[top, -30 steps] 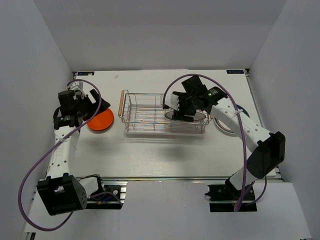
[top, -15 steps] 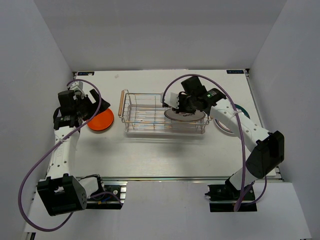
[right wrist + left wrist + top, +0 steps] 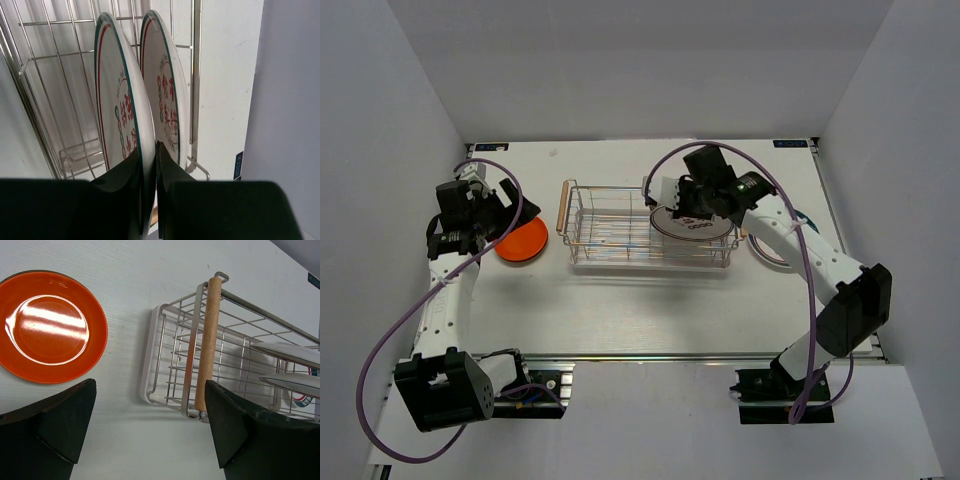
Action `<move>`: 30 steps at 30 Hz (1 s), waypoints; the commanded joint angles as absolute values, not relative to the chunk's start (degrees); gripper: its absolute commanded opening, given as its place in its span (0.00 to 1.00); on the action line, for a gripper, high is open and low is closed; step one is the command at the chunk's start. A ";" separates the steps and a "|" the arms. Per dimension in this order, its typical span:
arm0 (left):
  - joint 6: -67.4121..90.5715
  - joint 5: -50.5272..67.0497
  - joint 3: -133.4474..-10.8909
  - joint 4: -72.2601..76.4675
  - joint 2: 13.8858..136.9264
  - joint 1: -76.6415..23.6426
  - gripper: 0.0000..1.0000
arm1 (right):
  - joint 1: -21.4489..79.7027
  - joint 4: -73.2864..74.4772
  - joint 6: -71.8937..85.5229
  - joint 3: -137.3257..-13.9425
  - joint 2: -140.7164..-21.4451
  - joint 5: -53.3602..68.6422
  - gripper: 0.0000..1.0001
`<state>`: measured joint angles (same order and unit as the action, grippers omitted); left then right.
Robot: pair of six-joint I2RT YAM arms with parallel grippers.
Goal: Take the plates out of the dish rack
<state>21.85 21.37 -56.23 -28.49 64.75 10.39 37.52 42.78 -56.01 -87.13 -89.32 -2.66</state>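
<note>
The dish rack is a chrome wire basket with a wooden handle, standing mid-table. Two white plates with red characters stand on edge at its right end. My right gripper is shut on the rim of the front one, and the other plate is just beside it. From above, the held plate leans with its face up under the right gripper. A red-orange plate lies flat left of the rack. My left gripper hangs open over the table between that plate and the rack.
Right of the rack, part of a white plate and a teal edge show on the table, mostly hidden by the right arm. White walls enclose the table on three sides.
My right gripper has gone from open to shut on the white plate's rim. That plate has tipped slightly, showing more of its face. The left arm has not moved.
</note>
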 commanded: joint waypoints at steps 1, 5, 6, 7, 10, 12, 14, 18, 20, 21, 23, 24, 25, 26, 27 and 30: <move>21.01 21.09 -56.78 -28.74 63.11 10.72 0.98 | 37.71 44.56 -55.29 -93.94 -85.61 -1.68 0.04; 20.48 21.80 -57.56 -29.35 63.28 10.72 0.98 | 37.71 47.01 -51.51 -99.92 -85.52 3.33 0.01; 20.04 21.88 -57.74 -29.79 63.37 10.72 0.98 | 37.71 48.24 -50.72 -101.32 -85.52 4.56 0.01; 19.87 21.80 -58.01 -30.23 63.28 10.72 0.98 | 37.71 48.43 -49.49 -102.64 -85.43 4.92 0.01; 19.51 21.36 -58.80 -31.20 63.28 10.72 0.98 | 37.53 46.33 -46.07 -106.08 -85.17 5.80 0.00; 19.60 21.27 -58.97 -31.11 62.84 10.72 0.98 | 37.27 44.74 -43.69 -108.62 -85.08 6.41 0.00; 19.69 21.53 -59.24 -30.94 62.75 10.72 0.98 | 36.83 40.71 -37.56 -110.56 -85.17 5.54 0.00; 19.86 22.06 -59.68 -30.59 62.93 10.72 0.98 | 32.80 30.25 -23.15 -113.28 -86.92 0.26 0.00; 19.60 22.76 -60.12 -30.85 63.19 10.72 0.98 | 28.58 28.92 -13.42 -119.23 -90.50 -2.11 0.00; 19.43 22.94 -60.29 -30.94 63.37 10.72 0.98 | 27.09 28.39 -10.66 -121.01 -91.57 -2.11 0.00; 19.25 22.42 -60.64 -30.42 63.54 10.72 0.98 | 20.85 25.93 -1.99 -126.09 -95.09 -2.02 0.00; 19.42 22.41 -60.82 -30.15 63.54 11.33 0.98 | 19.35 25.84 1.29 -128.04 -96.58 -1.67 0.00; 19.68 23.11 -61.34 -30.23 63.54 11.34 0.98 | 14.38 26.45 3.75 -129.80 -98.77 -0.71 0.00; 19.69 23.03 -61.61 -30.23 63.63 11.34 0.98 | 12.76 26.63 8.39 -131.03 -99.57 -0.62 0.00; 19.77 23.03 -61.96 -30.15 63.72 11.34 0.98 | 9.35 26.54 10.26 -130.09 -99.84 1.39 0.00; 20.21 23.29 -62.67 -29.88 63.72 11.34 0.98 | 0.63 25.84 17.72 -122.04 -98.53 5.96 0.00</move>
